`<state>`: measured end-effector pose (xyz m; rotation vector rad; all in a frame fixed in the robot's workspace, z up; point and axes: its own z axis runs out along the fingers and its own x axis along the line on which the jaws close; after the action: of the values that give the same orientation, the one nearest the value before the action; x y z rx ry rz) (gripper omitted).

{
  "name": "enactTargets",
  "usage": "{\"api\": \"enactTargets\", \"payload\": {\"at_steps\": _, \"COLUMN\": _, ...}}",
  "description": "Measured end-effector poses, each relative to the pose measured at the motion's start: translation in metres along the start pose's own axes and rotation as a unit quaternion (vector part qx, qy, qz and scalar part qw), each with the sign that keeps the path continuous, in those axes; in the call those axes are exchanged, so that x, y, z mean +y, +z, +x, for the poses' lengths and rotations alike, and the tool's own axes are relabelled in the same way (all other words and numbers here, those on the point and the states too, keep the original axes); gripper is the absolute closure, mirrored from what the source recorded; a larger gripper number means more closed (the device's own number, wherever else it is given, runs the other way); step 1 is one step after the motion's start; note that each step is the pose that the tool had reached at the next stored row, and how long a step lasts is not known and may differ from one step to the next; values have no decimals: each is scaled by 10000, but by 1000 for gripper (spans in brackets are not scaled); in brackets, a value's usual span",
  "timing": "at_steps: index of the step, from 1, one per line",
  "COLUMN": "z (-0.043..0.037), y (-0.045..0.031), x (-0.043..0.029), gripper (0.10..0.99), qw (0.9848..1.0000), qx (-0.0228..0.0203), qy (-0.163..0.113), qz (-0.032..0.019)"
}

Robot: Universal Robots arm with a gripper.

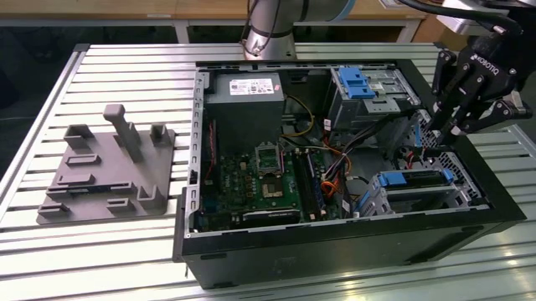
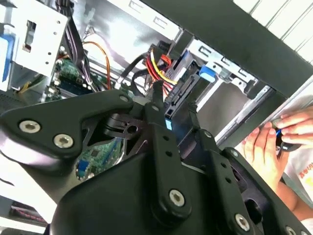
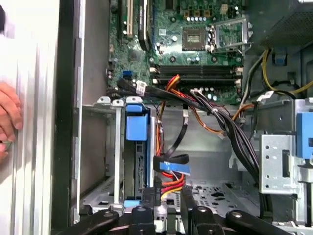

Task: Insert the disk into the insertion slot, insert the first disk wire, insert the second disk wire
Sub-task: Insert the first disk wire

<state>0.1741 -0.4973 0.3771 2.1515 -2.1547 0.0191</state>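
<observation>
Closest to us in the second wrist view, the gripper (image 2: 173, 101) has its fingers part open, with no plug between them. A hand (image 2: 271, 142) lies just outside the case (image 2: 234, 32).

In the first wrist view, the disk (image 3: 137, 161) sits in the slot (image 3: 115, 147), its blue carrier at the open end. The red-and-yellow wires lie loose beyond the fingertips, close to a loose black cable (image 3: 172, 164). The hand (image 3: 9, 115) lies beside the case wall.

In the exterior view, the gripper (image 1: 440, 135) hovers over the case's far corner on the exterior view's right, above the seated disk (image 1: 415, 179).

We judge three risks. A plug held slightly tilted could miss its socket and jam or bend. The loose cable could slip between plug and disk and block seating. The hand, so near the wall, could be struck if the arm swings outward.
</observation>
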Motion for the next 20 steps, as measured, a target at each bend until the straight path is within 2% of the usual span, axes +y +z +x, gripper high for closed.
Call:
{"api": "enactTargets", "payload": {"at_steps": 1, "z": -1, "y": 0, "x": -4, "gripper": 737, "qw": 10000, "qx": 41, "qy": -1, "qz": -38}}
{"api": "enactTargets", "payload": {"at_steps": 3, "z": -1, "y": 6, "x": -7, "gripper": 737, "qw": 9999, "qx": 143, "qy": 1, "qz": -66}}
{"api": "enactTargets", "payload": {"at_steps": 6, "z": -2, "y": 22, "x": -8, "gripper": 737, "qw": 9996, "qx": 288, "qy": 9, "qz": -71}}
{"api": "enactTargets", "payload": {"at_steps": 8, "z": -5, "y": 48, "x": -10, "gripper": 737, "qw": 9994, "qx": 341, "qy": 11, "qz": -71}}
{"api": "enactTargets", "payload": {"at_steps": 10, "z": -9, "y": 77, "x": -12, "gripper": 737, "qw": 9993, "qx": 358, "qy": 10, "qz": -70}}
{"api": "enactTargets", "payload": {"at_steps": 20, "z": -19, "y": 144, "x": -22, "gripper": 737, "qw": 9993, "qx": 361, "qy": -26, "qz": -59}}
